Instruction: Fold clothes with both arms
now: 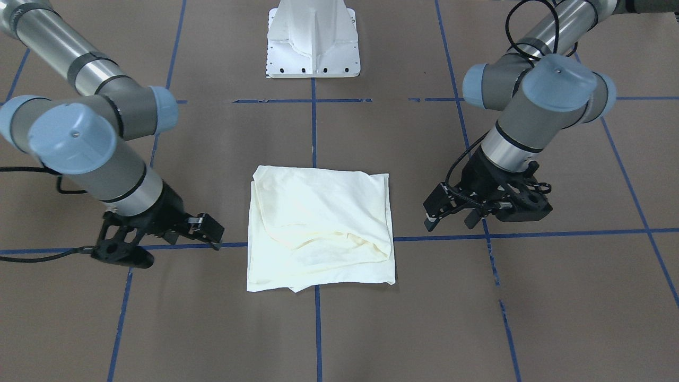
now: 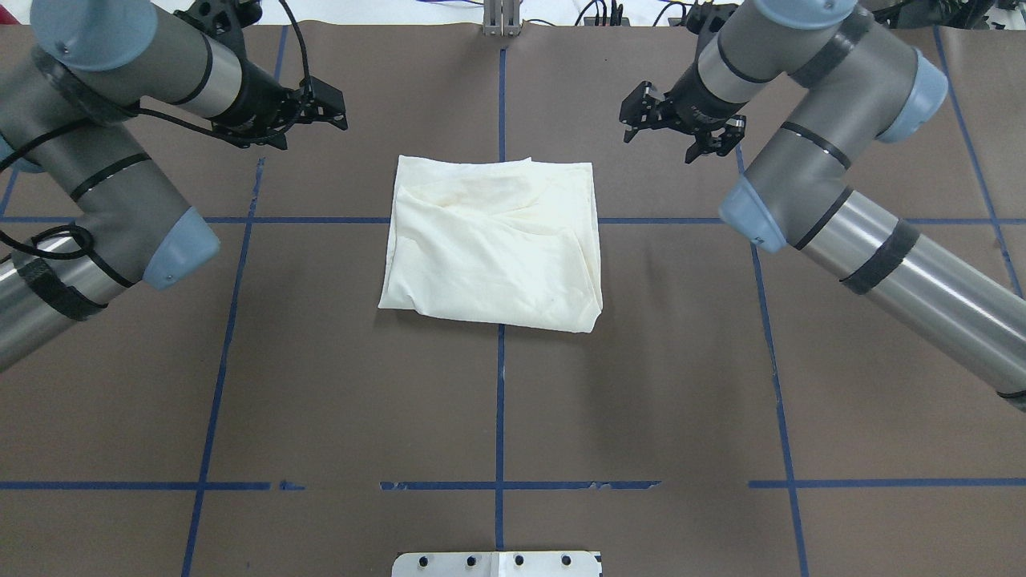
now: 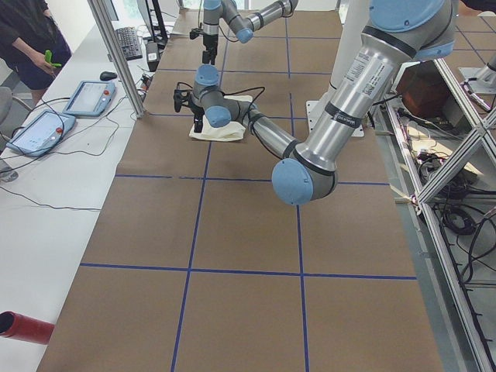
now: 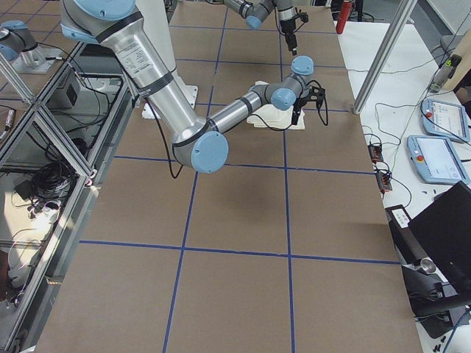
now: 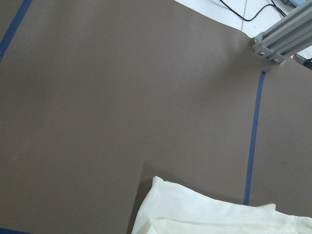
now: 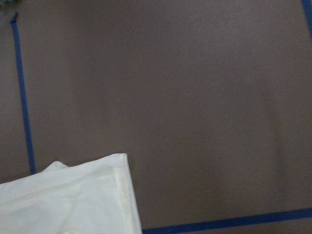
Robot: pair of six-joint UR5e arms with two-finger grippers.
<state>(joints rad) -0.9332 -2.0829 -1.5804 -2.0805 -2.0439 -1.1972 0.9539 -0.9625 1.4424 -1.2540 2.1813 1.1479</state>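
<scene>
The cream long-sleeved T-shirt [image 1: 321,228] lies folded into a rough square at the table's middle, plain side up, print hidden; it also shows in the overhead view [image 2: 493,240]. My left gripper [image 2: 337,108] hangs open and empty just past the shirt's far left corner, apart from the cloth; in the front view it is on the right [image 1: 448,222]. My right gripper [image 2: 661,143] is open and empty beyond the far right corner, on the left in the front view [image 1: 212,233]. Each wrist view shows one shirt corner [image 5: 209,214] [image 6: 68,200] and no fingers.
The white pedestal base [image 1: 313,42] stands on the robot's side of the table. Blue tape lines [image 2: 500,401] grid the brown table. An aluminium post [image 5: 282,34] stands at the far edge. An operator [image 3: 31,39] and teach pendants [image 3: 89,97] are at a side bench.
</scene>
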